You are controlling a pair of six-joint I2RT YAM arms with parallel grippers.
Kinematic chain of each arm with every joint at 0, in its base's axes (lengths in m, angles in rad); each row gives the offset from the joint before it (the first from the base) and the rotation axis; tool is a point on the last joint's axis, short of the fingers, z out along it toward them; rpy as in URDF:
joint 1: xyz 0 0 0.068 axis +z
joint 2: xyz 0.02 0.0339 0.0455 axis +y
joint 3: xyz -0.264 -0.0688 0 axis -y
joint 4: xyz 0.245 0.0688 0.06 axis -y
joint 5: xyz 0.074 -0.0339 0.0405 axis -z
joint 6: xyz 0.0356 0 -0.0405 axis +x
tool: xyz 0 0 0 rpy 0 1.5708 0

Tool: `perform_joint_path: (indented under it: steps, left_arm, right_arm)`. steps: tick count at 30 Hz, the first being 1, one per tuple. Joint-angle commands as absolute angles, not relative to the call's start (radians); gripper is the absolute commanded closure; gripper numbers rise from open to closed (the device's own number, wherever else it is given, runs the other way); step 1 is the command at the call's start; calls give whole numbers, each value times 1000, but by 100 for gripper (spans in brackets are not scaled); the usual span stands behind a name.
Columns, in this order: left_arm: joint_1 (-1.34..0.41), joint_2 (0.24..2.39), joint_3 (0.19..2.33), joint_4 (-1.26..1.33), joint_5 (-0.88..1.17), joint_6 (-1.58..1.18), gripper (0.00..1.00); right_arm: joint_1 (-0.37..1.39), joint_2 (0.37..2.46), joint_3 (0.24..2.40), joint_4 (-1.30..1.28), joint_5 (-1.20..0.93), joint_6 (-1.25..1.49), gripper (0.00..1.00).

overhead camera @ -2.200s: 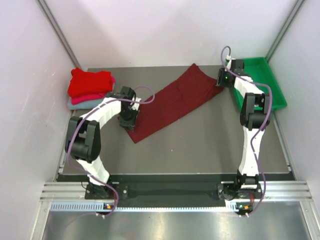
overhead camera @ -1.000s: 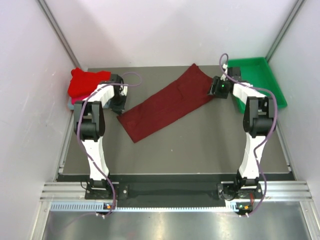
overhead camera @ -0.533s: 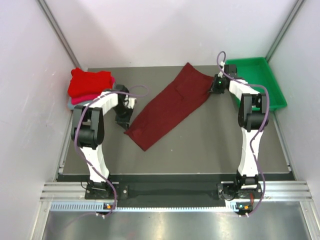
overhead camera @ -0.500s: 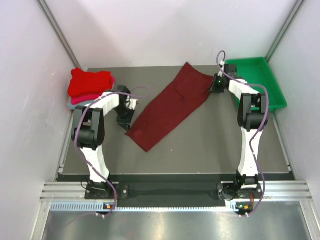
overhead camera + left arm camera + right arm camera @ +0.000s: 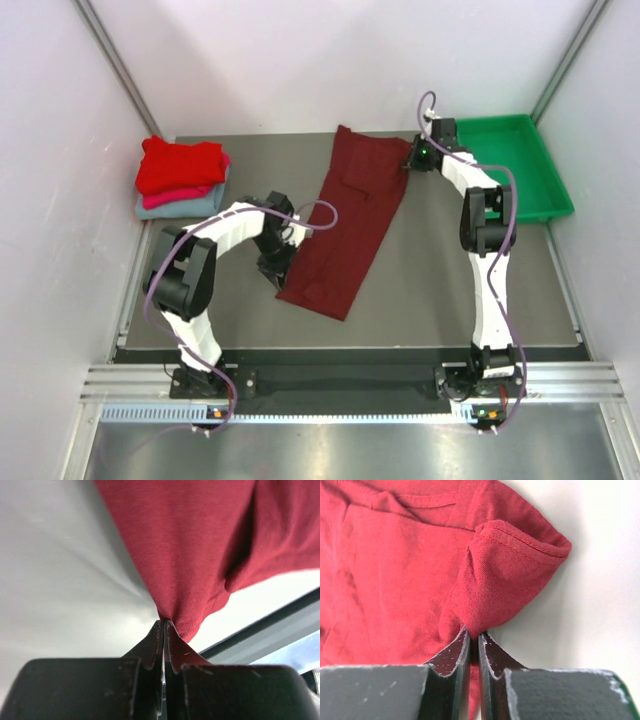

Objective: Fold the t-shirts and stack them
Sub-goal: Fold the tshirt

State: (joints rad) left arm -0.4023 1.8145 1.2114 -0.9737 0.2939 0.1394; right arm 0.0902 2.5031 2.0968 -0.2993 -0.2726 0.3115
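Twice pinching maroon t-shirt [image 5: 350,215]: near-end edge in left gripper [image 5: 164,622], sleeve in right gripper [image 5: 474,632]. Lying lengthwise near-to-far between them.

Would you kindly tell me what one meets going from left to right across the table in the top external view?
stack of folded t-shirts → left gripper → maroon t-shirt → right gripper → green tray
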Motion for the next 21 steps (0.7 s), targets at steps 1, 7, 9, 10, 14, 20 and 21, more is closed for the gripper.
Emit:
perform_joint_path:
  steps: [1,7,9,10,14,20,21]
  left_arm:
    - [-452,1752,1184,-1028,325,178,100]
    - [-535,1747,1177,-1037,327,201,100]
    - [-554,1752,1177,-1037,330,203,100]
    - [-567,1752,1175,-1037,330,202,100]
    - [-598,1759,1178,-1037,341,201,100]
    - [-623,1772,1193,-1026,353,192,100]
    - [-626,1773,1201,-1026,356,187,100]
  right_arm:
    - [117,2536,2184,-210,-241,327,92]
    - [137,2569,2229,-175,-221,334,92]
    - [138,2582,2240,-161,-213,336,92]
    - [141,2586,2256,-157,-204,336,92]
    - [140,2608,2281,-134,-193,336,92]
    - [138,2548,2232,-146,-204,310,47]
    - [138,2527,2218,-153,-210,302,40]
